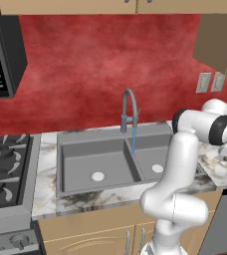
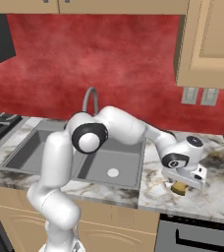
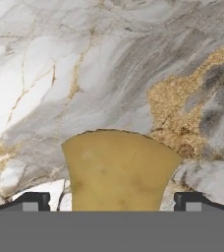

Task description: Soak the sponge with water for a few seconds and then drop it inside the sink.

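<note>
In the hand view the sponge fills the low middle, lying on the marble counter between the two dark fingertips of the gripper — jaws spread wide, one on each side, not yet pinching. To grasp well, I judge it should settle straight down and squeeze evenly across the soft block. From the right base view the sponge sits under the hand, right of the sink, near the counter's front edge — bare counter between them leaves room to lift and carry left. In the left base view water runs from the faucet onto the divider.
</note>
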